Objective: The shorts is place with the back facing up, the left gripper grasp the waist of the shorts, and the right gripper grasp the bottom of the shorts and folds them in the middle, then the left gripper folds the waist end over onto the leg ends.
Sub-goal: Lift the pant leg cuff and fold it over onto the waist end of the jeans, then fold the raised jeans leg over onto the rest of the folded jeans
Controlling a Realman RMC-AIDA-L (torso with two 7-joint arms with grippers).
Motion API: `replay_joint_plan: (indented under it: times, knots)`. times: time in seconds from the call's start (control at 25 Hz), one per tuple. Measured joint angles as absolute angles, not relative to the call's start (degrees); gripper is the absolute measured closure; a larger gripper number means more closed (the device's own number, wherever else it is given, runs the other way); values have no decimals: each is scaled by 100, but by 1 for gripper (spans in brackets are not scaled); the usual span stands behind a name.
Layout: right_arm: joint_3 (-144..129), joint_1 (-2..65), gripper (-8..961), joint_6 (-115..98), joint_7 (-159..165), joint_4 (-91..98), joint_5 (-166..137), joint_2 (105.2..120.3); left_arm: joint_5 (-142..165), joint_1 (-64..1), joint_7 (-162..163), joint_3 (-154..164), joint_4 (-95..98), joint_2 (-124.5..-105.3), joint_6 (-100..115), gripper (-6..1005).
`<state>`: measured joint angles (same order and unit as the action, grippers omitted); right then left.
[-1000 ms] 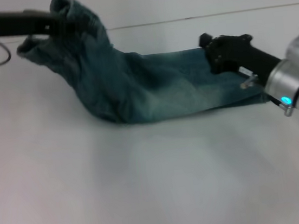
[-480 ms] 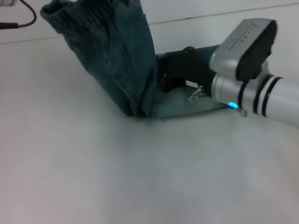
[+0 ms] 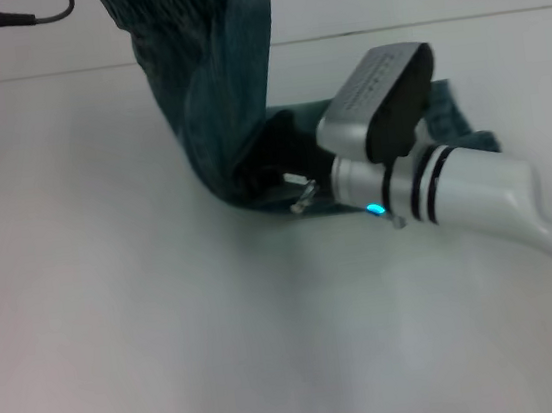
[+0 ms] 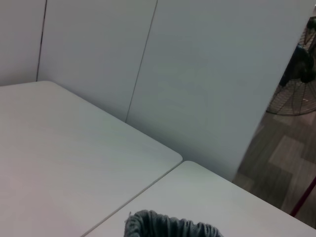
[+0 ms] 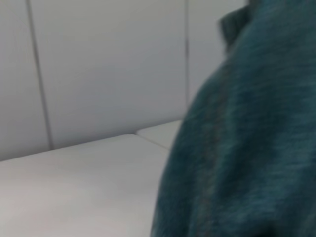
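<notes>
The shorts (image 3: 216,83), faded blue-green denim, rise steeply from the table and run out of the head view's top edge. Their ruffled waist (image 4: 168,228) shows at the rim of the left wrist view. The left gripper holding it is above the head view; only its thin black cable (image 3: 26,15) shows. The right gripper (image 3: 269,162), black on a silver wrist, is pushed into the crease where the raised cloth meets the table. The bottom of the shorts (image 3: 451,114) lies flat behind the right arm. Denim (image 5: 247,148) fills much of the right wrist view.
The white table (image 3: 174,360) stretches wide in front of the shorts, with a seam and a second white tabletop behind. A seam between two tabletops (image 4: 138,197) and a floor fan (image 4: 296,94) appear in the left wrist view.
The waist end has been lifted higher and carried right, out of the head view's top. The right arm has slid left from the leg end to the crease.
</notes>
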<state>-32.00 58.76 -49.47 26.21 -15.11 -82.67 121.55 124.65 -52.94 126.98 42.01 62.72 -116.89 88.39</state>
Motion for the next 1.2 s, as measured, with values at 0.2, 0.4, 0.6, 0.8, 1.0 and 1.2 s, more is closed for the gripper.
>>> replay_joint_plan:
  times: [0.2, 0.4, 0.6, 0.8, 1.0, 1.2]
  knots:
    - [-1884, 5951, 911, -4633, 2623, -1747, -9836, 12155, 12462, -5307, 12745, 4202, 6408, -11714, 8930, 898]
    - [-911, 5923, 904, -4320, 2623, -1952, -11028, 12153, 12459, -5270, 12736, 4208, 6380, -11747, 8902, 898]
    - [-622, 5635, 897, -4204, 2624, -1964, -11365, 12102, 12457, -5088, 12660, 4212, 6366, -11826, 8881, 898]
    - [-541, 5102, 890, -4306, 2628, -1759, -11349, 12073, 12450, -4858, 12560, 4334, 6353, -11957, 8824, 898]
    - [203, 4203, 884, -5181, 2599, -1454, -11310, 12045, 12429, -4767, 12425, 4427, 6264, -12139, 8694, 899]
    - [1174, 3635, 877, -6075, 2792, -1004, -11311, 12000, 12355, -4771, 12166, 4526, 6058, -12388, 8394, 899]
